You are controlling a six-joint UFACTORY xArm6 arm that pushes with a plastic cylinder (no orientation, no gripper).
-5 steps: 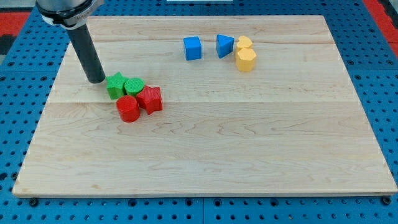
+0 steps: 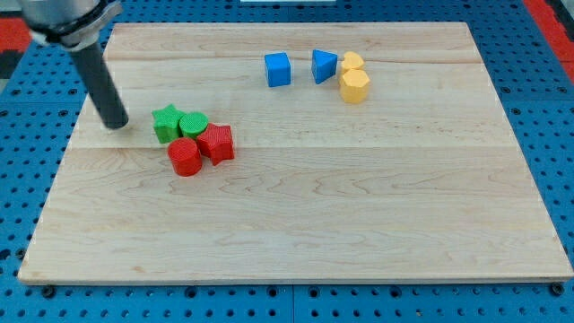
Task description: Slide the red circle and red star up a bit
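My tip (image 2: 116,125) sits left of the green star (image 2: 164,122), apart; the red circle (image 2: 185,157) and red star (image 2: 216,143) touch (no claw shows), open desk (image 2: 359,206) below.

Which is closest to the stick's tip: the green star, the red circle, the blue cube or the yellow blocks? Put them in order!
From my tip, nearest first:
1. Green star, just to the tip's right in the view.
2. Red circle, lower right of the star.
3. Blue cube, up toward the view's top.
4. Yellow blocks, farthest right; the two are too close together to rank.
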